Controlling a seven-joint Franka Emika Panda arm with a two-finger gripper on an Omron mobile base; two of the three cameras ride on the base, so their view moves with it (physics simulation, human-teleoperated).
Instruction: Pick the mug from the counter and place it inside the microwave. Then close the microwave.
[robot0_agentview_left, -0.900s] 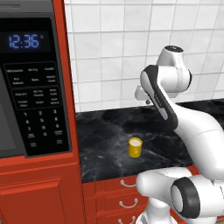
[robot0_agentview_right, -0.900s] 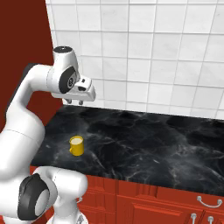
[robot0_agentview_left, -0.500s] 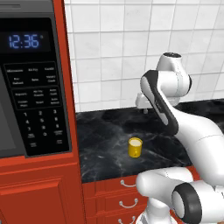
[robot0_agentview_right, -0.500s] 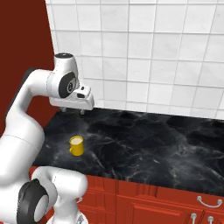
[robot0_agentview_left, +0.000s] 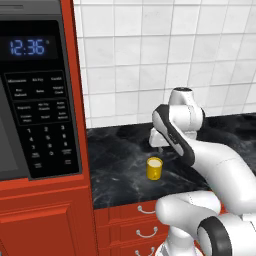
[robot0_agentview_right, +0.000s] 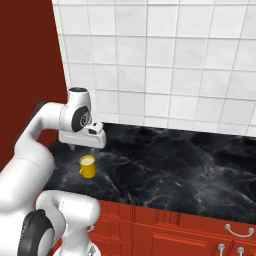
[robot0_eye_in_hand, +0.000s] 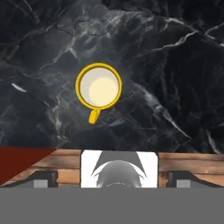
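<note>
Sitting upright on the counter (robot0_agentview_left: 120, 165), the mug (robot0_agentview_left: 154, 168): small yellow cylinder, cream inside, stubby handle. Counter is glossy black stone with white veins. Gripper (robot0_agentview_right: 81, 148) hovers just above the mug, apart; finger spread can't be made out.

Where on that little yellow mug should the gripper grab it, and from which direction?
Probably from straight above, closing on the rim. The small yellow cylindrical mug stands upright on the black marbled counter with its open cream mouth facing up, and the gripper hangs just above it. One finger inside the rim and one outside, away from the small handle, looks the simplest hold.
</note>
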